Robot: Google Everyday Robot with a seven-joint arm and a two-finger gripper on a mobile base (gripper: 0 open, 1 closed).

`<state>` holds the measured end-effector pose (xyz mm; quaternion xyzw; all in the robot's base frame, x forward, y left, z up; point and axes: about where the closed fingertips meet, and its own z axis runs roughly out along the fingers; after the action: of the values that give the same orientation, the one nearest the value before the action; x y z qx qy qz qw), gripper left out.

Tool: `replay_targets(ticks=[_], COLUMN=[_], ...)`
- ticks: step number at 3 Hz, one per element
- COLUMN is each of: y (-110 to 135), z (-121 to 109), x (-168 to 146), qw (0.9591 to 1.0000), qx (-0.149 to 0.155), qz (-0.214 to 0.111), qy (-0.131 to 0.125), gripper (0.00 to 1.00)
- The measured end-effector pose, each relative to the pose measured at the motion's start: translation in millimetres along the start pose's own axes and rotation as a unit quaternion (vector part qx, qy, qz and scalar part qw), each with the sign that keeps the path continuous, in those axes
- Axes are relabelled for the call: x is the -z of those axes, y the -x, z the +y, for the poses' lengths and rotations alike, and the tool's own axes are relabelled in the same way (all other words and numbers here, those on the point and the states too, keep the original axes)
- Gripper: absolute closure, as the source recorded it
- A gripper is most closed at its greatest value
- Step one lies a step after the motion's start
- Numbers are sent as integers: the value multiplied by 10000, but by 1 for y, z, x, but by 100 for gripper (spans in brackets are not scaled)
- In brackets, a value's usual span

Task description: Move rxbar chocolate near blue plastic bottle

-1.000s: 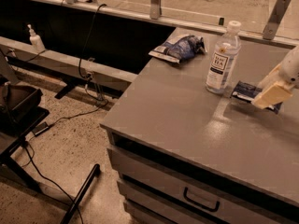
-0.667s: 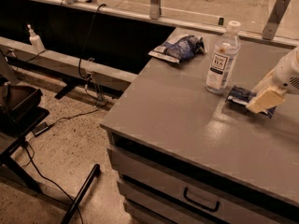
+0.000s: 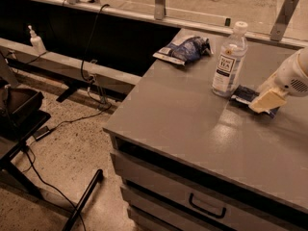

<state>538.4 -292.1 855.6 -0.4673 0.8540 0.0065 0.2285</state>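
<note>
White arm [image 3: 294, 77] slants down, gripper [image 3: 266, 100] at rxbar chocolate [image 3: 243, 94] just beside blue plastic bottle [image 3: 229, 61]; its grasp cannot be told

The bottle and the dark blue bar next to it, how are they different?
The blue plastic bottle stands upright and tall; the rxbar chocolate lies flat and low. The bottle is clear with a white cap and label; the bar is dark blue. The bottle stands free; the bar is partly hidden by the end effector, which is right over it. Both sit close together on the grey table.
</note>
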Motion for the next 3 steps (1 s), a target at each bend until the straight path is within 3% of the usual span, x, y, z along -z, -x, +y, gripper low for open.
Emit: replay_targets(ticks=[1,2,3], y=[1,1,3], z=[0,1,-9], x=[0,0,17], qw=[10000,10000,9999], qx=[5,11,112], qz=[-2,-2,-116], qy=[-1,2,37], gripper=[8,0,0])
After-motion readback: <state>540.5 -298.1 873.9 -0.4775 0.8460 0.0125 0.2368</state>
